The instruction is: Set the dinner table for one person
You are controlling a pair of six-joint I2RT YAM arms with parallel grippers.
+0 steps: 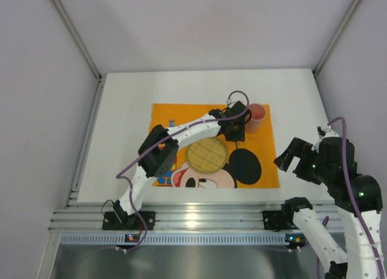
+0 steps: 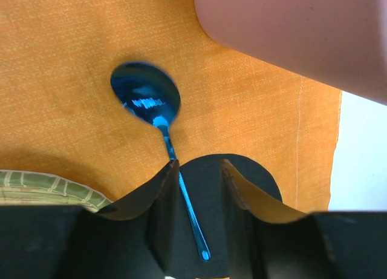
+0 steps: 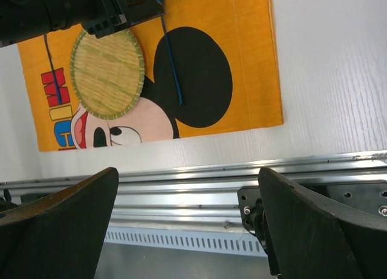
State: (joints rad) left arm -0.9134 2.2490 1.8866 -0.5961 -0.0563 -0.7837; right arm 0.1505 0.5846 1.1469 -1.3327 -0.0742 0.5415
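Bright, even overhead light, shadows soft and faint. Top view: sharp, white glare patch on the aluminium rail (image 1: 193, 221) at 6 o'clock; dinner table (image 1: 121, 109) nearly blown out. Left wrist view: blue spoon (image 2: 147, 97) bowl in focus with mirror highlights; pink cup (image 2: 302, 31) at 1 o'clock soft; left gripper's fingers (image 2: 154, 212) at 6 o'clock dark, underexposed. Right wrist view: orange mat (image 3: 242, 61) crisp, rail streaked with reflections, right gripper's fingers (image 3: 60, 230) at 7 and 5 o'clock blurred, near-silhouette.
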